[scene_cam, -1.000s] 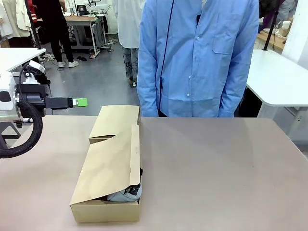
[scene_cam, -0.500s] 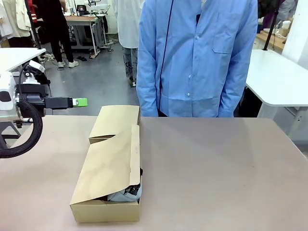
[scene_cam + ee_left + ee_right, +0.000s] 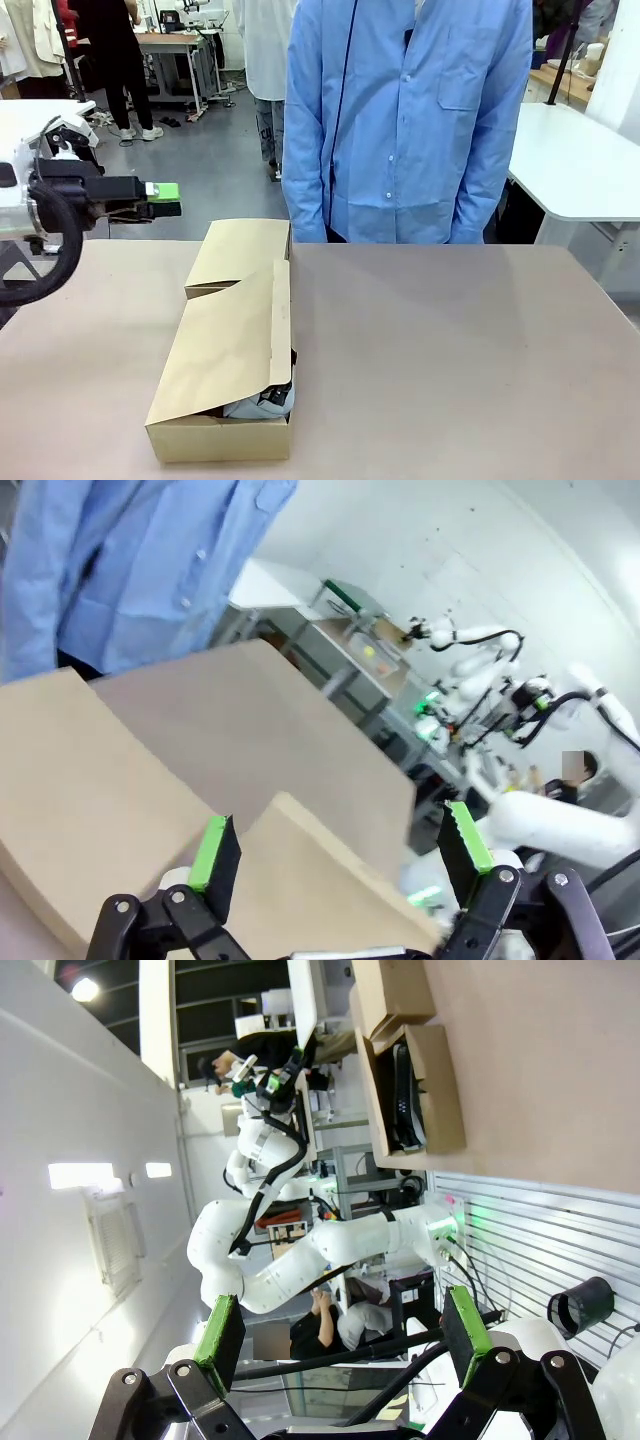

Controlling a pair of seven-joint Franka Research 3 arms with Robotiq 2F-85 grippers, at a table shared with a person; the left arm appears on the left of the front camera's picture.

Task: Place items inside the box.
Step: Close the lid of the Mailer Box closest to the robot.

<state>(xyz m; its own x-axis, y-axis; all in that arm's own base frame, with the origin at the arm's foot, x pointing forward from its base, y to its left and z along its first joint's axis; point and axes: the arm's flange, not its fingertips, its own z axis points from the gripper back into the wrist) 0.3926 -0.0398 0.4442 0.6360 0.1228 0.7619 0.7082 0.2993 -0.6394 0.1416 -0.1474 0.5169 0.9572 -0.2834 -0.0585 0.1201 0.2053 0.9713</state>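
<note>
The left hand [image 3: 165, 199] hangs open and empty, up by the left side of the box [image 3: 230, 340]; the box's long axis runs forward. The right hand [image 3: 340, 1335] is open, empty too.

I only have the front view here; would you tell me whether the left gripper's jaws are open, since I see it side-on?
Observer: Yes. In the left wrist view the left gripper stands open, with nothing between its green pads.
Operator: Thank you. And the right gripper?
Observer: The right gripper is open too, and empty, in its own wrist view.
Operator: Does that view look into the box?
Observer: Yes. It faces the open end of the box, where a long black thing lies inside. I cannot tell what it is.
</note>
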